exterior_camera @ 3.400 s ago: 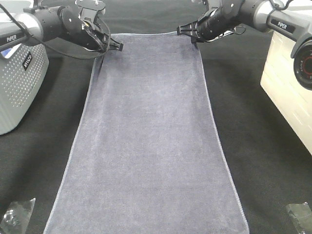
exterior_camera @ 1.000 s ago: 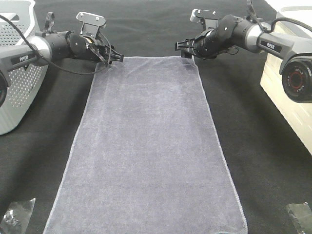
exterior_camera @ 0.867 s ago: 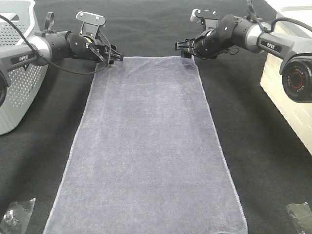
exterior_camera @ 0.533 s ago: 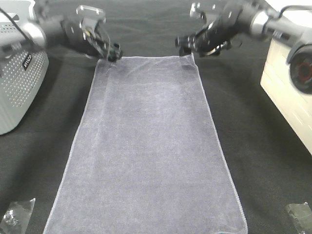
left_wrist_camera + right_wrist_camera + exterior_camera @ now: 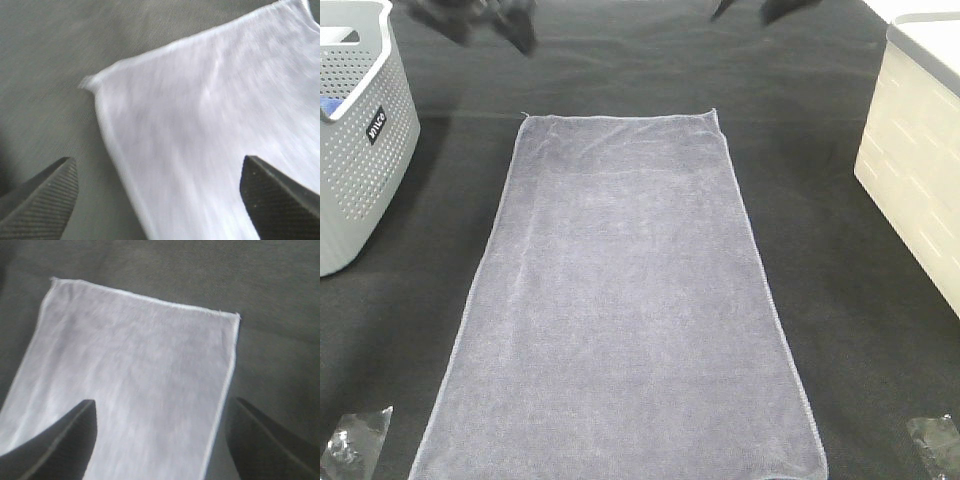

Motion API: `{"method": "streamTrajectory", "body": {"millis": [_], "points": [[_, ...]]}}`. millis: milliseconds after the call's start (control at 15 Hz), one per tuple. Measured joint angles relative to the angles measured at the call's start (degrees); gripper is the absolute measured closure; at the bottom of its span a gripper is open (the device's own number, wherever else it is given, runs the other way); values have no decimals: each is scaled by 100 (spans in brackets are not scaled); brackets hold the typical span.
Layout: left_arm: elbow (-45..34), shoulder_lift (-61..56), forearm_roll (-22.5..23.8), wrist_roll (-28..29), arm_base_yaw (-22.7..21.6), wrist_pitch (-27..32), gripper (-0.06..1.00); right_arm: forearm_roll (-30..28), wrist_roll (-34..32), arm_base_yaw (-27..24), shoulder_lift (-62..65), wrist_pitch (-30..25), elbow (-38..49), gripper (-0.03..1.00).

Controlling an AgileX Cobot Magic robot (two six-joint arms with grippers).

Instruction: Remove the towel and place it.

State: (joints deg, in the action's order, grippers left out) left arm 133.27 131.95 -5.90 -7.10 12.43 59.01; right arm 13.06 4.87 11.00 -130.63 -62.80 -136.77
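Note:
The grey-lavender towel (image 5: 630, 290) lies spread flat on the black mat (image 5: 840, 260), its long side running from the near edge to the far middle. Both grippers are blurred at the far edge of the exterior view, lifted clear of the towel: the left gripper (image 5: 515, 28) beyond the far left corner, the right gripper (image 5: 770, 8) beyond the far right corner. In the left wrist view the left gripper (image 5: 160, 210) is open and empty above the towel's corner (image 5: 210, 125). In the right wrist view the right gripper (image 5: 160, 445) is open and empty above the towel's far end (image 5: 140, 365).
A grey perforated basket (image 5: 360, 130) stands at the left. A cream box (image 5: 920, 170) stands at the right. Small crumpled clear plastic pieces lie at the near left corner (image 5: 350, 445) and the near right corner (image 5: 935, 440).
Both grippers were at the towel's far corners; now they have let go and lifted away toward the far edge. The towel lies flat and still.

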Motion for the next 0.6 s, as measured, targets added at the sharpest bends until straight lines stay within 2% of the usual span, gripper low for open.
{"method": "streamTrajectory", "body": {"millis": [200,400,600], "points": [[6,-653,504,435,-407,653,12,-143,-539,-149,550,-619,0,25],[6,-1026,642,441,-865,1014,12,-435,-773,-332,865,-688,0,25],[-246,-1381,653,567,-951,1037,11,-447,-773,-332,1450,-688,470,25]]}}
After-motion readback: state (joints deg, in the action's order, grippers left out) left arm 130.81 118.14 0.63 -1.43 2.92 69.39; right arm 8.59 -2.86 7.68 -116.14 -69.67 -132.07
